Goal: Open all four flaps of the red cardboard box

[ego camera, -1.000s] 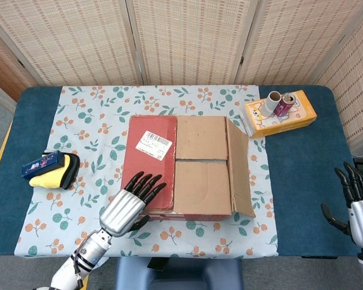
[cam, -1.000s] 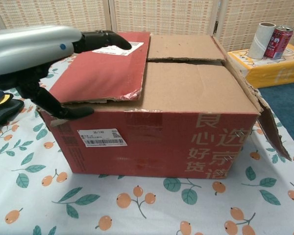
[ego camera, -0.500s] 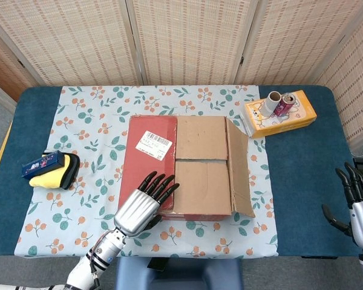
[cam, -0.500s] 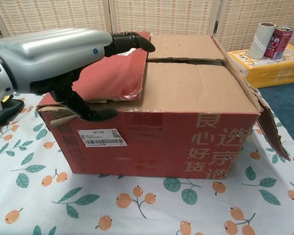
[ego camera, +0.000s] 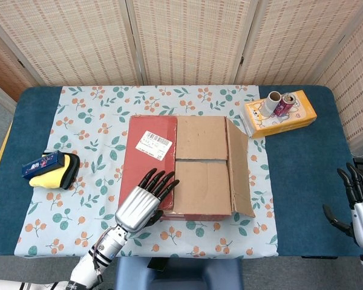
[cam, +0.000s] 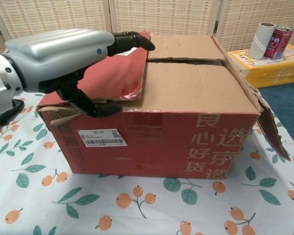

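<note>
The red cardboard box (ego camera: 199, 181) (cam: 186, 142) stands mid-table on the floral cloth. Its red left flap (ego camera: 148, 157) (cam: 112, 68), with a white label, lies nearly flat, its front edge a little raised. Two brown inner flaps lie closed. The right flap (ego camera: 241, 169) (cam: 264, 117) hangs outward and down. My left hand (ego camera: 139, 202) (cam: 59, 54) is at the box's front-left corner: its fingers hover spread above the red flap and its thumb (cam: 90, 105) hooks under the flap's front edge. My right hand (ego camera: 360, 202) hovers far right off the box, fingers apart, holding nothing.
A yellow box (ego camera: 281, 113) (cam: 269, 66) at the back right carries a paper roll (cam: 260, 40) and a red can (cam: 282, 41). A yellow-and-black bundle with a blue packet (ego camera: 51, 169) lies at the left. Bamboo screens stand behind the table.
My left hand has slid right along the box's front edge, further over the red flap, and its thumb has moved in under the flap. The right hand has barely moved.
</note>
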Robot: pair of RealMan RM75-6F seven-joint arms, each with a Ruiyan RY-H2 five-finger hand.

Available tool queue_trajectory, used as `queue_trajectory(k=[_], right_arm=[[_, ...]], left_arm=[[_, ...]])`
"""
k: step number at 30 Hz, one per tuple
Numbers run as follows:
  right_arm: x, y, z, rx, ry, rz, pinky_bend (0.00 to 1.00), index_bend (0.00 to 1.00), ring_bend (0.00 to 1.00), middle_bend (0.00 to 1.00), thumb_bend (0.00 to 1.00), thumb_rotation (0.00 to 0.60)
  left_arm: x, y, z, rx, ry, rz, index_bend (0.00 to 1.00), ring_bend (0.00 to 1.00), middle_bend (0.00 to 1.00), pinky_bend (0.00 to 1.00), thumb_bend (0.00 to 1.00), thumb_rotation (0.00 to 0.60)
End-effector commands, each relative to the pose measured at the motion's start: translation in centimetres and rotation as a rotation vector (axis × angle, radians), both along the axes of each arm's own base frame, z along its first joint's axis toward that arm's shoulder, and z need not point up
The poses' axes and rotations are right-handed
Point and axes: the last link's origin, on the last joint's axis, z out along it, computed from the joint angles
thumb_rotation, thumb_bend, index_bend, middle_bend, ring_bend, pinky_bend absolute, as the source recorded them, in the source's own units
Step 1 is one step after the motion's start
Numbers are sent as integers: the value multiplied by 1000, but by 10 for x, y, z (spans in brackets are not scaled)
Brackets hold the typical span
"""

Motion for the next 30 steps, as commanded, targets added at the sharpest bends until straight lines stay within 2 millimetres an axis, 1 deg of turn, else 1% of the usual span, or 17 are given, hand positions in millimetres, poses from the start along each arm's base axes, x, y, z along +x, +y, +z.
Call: queue_trajectory(k=[1,8,16,21,24,30], right_arm=[[0,0,1,0,0,1,49,0,0,0,386,600],[0,0,1,3,0,1,50,0,0,0,385,600],[0,0,-1,8,-1,-5,49,0,0,0,386,600],[-1,0,-1,11,-3,-7,49,0,0,0,385,600],[-1,0,-1,13,-3,-9,50,0,0,0,385,600],[1,0,-4,23,0,-10,50,0,0,0,385,600]], left_arm=[[-1,2,-4,12,9,-4,0,0,37,0,377,600],[0,2,-5,53,10,-23,0,0,37,0,377,600],[2,0,0,209,5,-81,0,0,37,0,377,600],[0,-3,3,263,0,-91,0,0,37,0,376,600],[1,-4,7,293,-17,-109,0,0,38,0,377,600],[3,-7,26,399,-103,-148,0,0,51,0,376,600]])
